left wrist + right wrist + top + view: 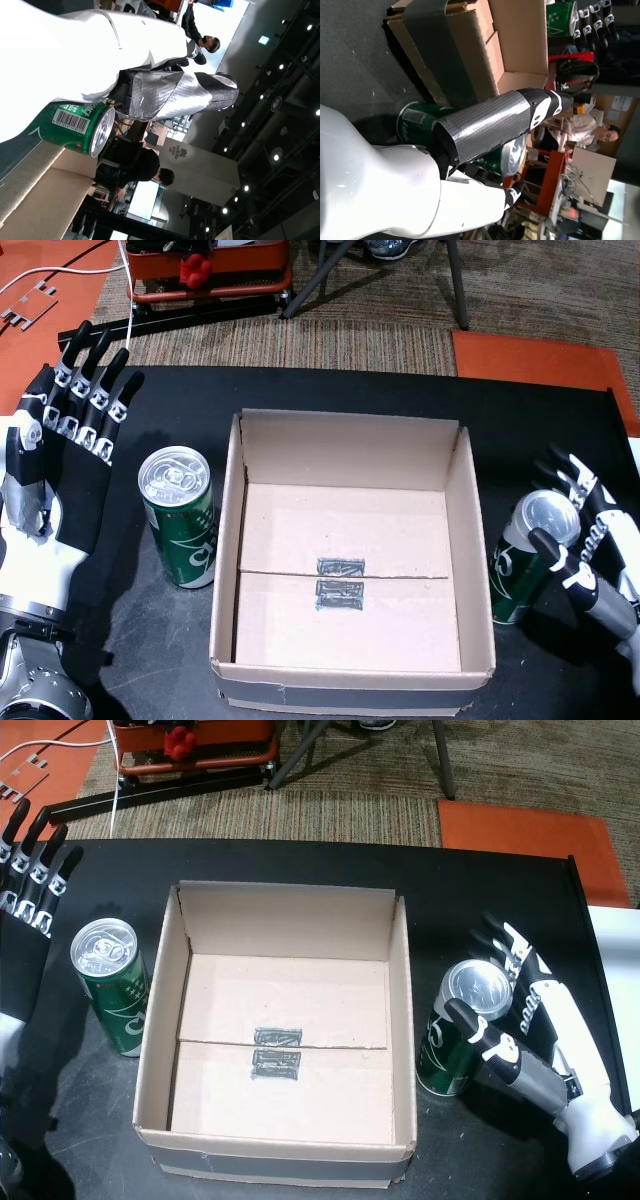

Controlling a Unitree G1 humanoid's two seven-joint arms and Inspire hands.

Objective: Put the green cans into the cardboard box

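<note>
The open cardboard box (340, 445) (290, 915) sits mid-table with nothing inside it. One green can (180, 525) (112, 990) stands upright just left of the box; the left wrist view shows it as well (75, 127). My left hand (70, 450) (25, 870) is open beside it, fingers straight, a small gap from the can. A second green can (522, 565) (452, 1045) (417, 120) stands right of the box. My right hand (592, 555) (545, 1035) cups it, thumb (490, 125) across its front, fingers spread behind its top and not curled.
A red cart (210, 270) and tripod legs (320, 275) stand on the carpet beyond the black table (350, 390). An orange mat (540, 360) lies at the back right. The table's right edge is close behind my right hand. People show in the wrist views.
</note>
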